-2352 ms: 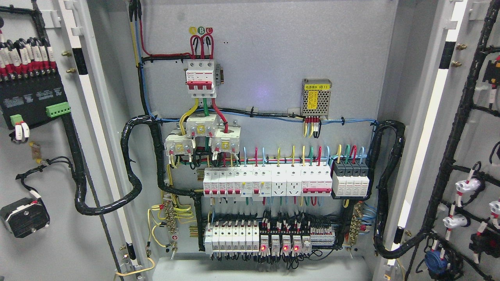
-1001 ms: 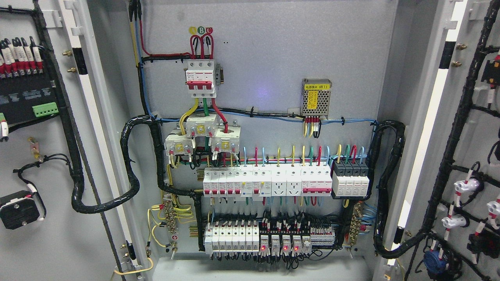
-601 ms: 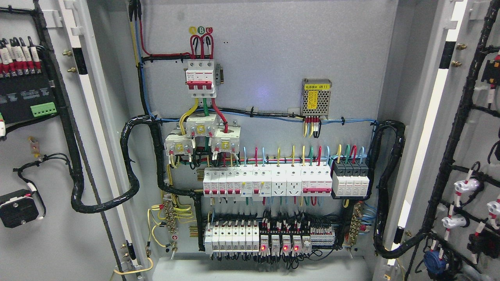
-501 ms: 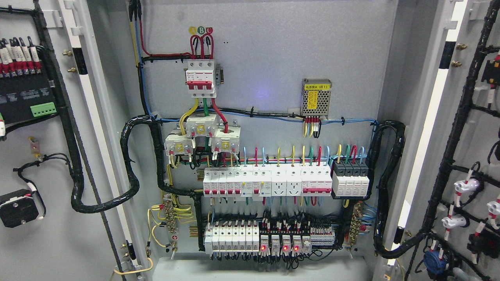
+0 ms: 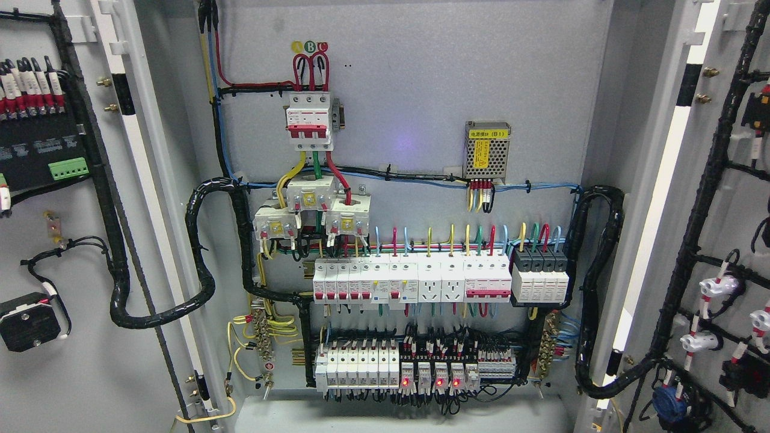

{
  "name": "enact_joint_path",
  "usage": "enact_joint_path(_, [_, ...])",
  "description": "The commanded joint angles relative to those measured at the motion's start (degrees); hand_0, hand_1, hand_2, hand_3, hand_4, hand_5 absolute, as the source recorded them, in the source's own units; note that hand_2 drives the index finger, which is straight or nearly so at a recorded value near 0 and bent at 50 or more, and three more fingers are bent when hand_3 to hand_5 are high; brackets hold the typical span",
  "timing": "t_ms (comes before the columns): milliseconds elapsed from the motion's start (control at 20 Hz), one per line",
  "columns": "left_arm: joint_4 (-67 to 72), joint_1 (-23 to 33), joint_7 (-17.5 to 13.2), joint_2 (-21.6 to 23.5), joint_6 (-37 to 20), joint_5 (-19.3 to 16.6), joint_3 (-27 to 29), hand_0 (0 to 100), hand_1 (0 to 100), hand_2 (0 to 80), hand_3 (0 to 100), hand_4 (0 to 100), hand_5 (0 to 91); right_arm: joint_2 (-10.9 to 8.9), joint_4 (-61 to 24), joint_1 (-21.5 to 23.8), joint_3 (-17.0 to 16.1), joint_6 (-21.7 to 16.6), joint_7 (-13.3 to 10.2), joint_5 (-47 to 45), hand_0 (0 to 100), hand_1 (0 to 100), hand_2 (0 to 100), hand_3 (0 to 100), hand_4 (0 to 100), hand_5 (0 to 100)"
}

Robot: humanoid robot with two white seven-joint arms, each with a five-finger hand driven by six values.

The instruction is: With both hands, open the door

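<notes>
Both grey cabinet doors stand swung wide. The left door point(image 5: 66, 373) fills the picture's left edge, its inner face carrying a black module and a black cable loom. The right door point(image 5: 731, 198) fills the right edge, with a black loom and white connectors on its inner face. Between them the cabinet's back panel point(image 5: 421, 90) shows, all but its top. Neither of my hands nor either arm appears in the head view.
On the panel sit a red-and-white main breaker point(image 5: 309, 120), a row of white breakers point(image 5: 412, 282), a small power supply point(image 5: 487, 150) and terminal blocks with red lights point(image 5: 430, 370). Thick black cable bundles point(image 5: 201, 258) loop from panel to each door.
The left door has swung further outward since the earliest frame, its module and loom shifting left. A grey shape seen briefly at the bottom right corner is gone. The right door holds still.
</notes>
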Motion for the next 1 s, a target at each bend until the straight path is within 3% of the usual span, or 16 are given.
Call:
enact_joint_path(0, [-4.54, 4.65, -0.17, -2.36, -0.57, -5.16, -11.93, 0, 0, 0.0, 0, 0, 0.0, -0.02, 8.60, 0.41, 4.26, 0.03, -0.06, 1.13, 19, 0, 0, 0, 0, 0])
enact_joint_path(300, [-2.00, 8.70, -0.17, -6.40, -5.93, -15.45, -22.13, 0, 0, 0.0, 0, 0, 0.0, 0.15, 19.84, 0.41, 6.89, -0.06, 0.12, 4.20, 19, 0, 0, 0, 0, 0])
enact_joint_path(501, [2.65, 8.96, -0.17, -10.36, -6.64, -19.59, -24.95, 0, 0, 0.0, 0, 0, 0.0, 0.41, 31.87, 0.23, 10.14, -0.06, 0.03, 7.89, 19, 0, 0, 0, 0, 0])
enact_joint_path(651, [8.18, 8.96, -0.35, -12.47, -6.73, -21.96, -27.41, 0, 0, 0.0, 0, 0, 0.0, 1.99, 42.41, -0.29, 12.43, -0.06, 0.38, 8.86, 19, 0, 0, 0, 0, 0])
enact_joint_path(951, [22.33, 7.82, -0.35, -16.25, -6.82, -22.76, -31.45, 0, 0, 0.0, 0, 0, 0.0, 7.79, 62.98, -1.87, 13.05, -0.06, 0.65, 10.00, 19, 0, 0, 0, 0, 0])
